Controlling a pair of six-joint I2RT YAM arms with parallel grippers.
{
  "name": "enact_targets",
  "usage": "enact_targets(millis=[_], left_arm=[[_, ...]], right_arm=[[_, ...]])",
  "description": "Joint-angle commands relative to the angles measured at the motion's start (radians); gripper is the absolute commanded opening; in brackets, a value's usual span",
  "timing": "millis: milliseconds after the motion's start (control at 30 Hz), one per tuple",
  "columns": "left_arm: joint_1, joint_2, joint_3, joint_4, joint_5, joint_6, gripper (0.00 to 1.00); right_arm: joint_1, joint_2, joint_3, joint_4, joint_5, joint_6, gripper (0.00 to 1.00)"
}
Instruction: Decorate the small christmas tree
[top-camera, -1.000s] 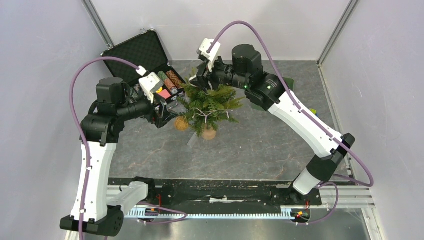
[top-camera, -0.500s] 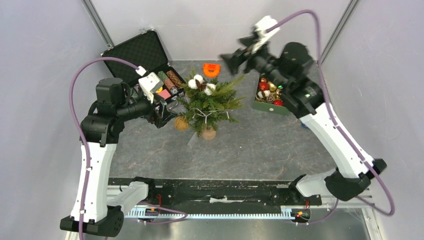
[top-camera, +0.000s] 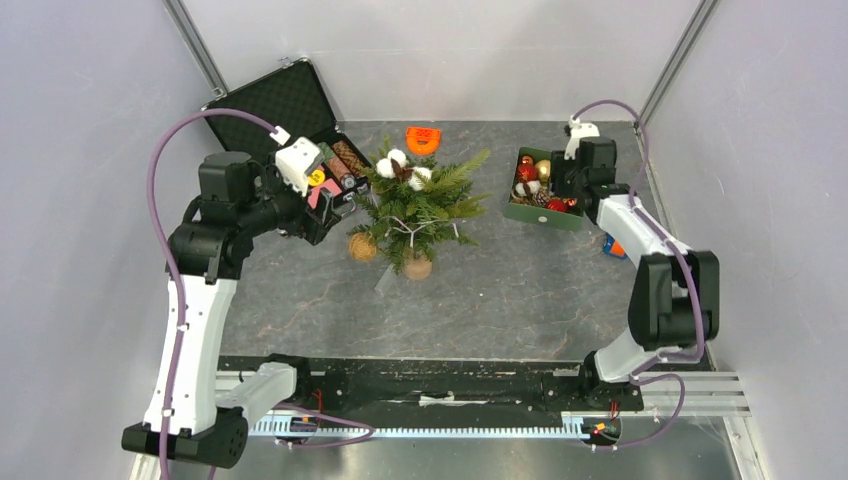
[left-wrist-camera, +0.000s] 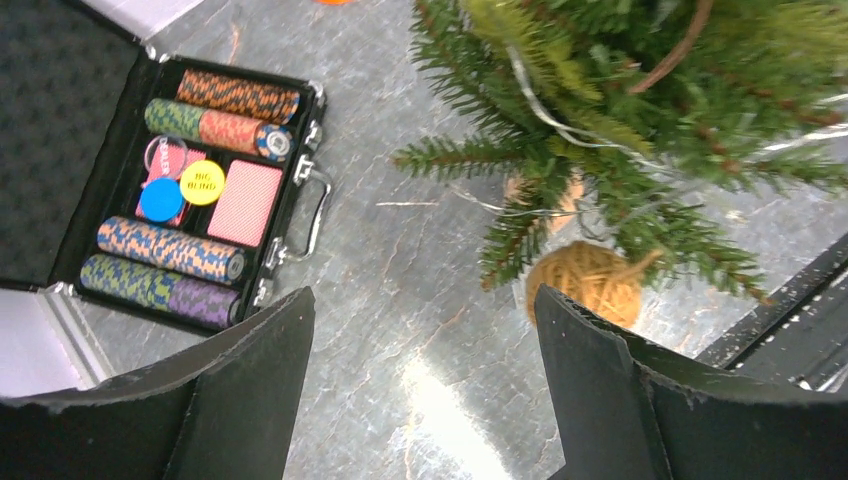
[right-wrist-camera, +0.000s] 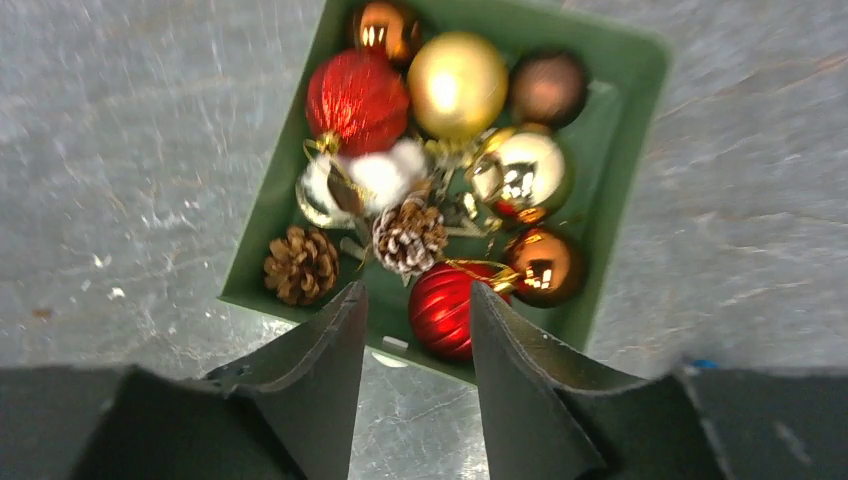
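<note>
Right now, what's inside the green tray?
Red, gold, copper and brown baubles, two pine cones and a white cotton tuft lie in the green tray. The right fingers cover its near edge, and whatever sits beneath the pile is hidden.

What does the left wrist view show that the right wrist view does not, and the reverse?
Only the left wrist view shows the open case with poker chips, the small christmas tree and a twine ball. Only the right wrist view shows a green tray holding baubles and pine cones. Both show the grey table, plus the open left end effector or right end effector.
</note>
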Motion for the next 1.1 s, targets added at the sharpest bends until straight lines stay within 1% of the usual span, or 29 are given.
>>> enact_targets(millis=[0, 67, 167, 333, 500, 633, 767, 867, 967, 1067], left_arm=[[0.016, 0.046, -0.005, 0.028, -0.088, -0.008, 0.86], [0.026, 0.060, -0.013, 0.034, -0.084, -0.017, 0.86], [0.048, 0.081, -0.014, 0.031, -0.080, -0.017, 0.86], [0.062, 0.095, -0.004, 0.024, -0.051, -0.015, 0.86], [0.063, 0.103, 0.006, 0.017, -0.048, -0.013, 0.86], [0.065, 0.103, 0.005, 0.016, -0.048, -0.010, 0.86], [0.066, 0.105, 0.007, 0.013, -0.045, -0.006, 0.85], [0.066, 0.107, 0.008, 0.012, -0.040, -0.008, 0.86], [0.065, 0.105, 0.010, 0.013, -0.036, -0.008, 0.85], [0.065, 0.105, 0.010, 0.012, -0.029, -0.009, 0.85]], right_arm=[[0.007, 0.095, 0.007, 0.118, -0.091, -0.080, 0.43], [0.008, 0.158, 0.028, 0.118, -0.111, -0.097, 0.41], [0.007, 0.243, 0.067, 0.167, -0.151, -0.100, 0.40], [0.008, 0.351, 0.152, 0.169, -0.124, -0.111, 0.35], [0.009, 0.386, 0.190, 0.175, -0.146, -0.120, 0.35], [0.008, 0.419, 0.210, 0.163, -0.129, -0.122, 0.37], [0.005, 0.429, 0.209, 0.151, -0.165, -0.120, 0.40], [0.006, 0.421, 0.203, 0.143, -0.163, -0.120, 0.40], [0.001, 0.431, 0.214, 0.128, -0.128, -0.113, 0.39], [0.000, 0.468, 0.239, 0.129, -0.157, -0.108, 0.39]])
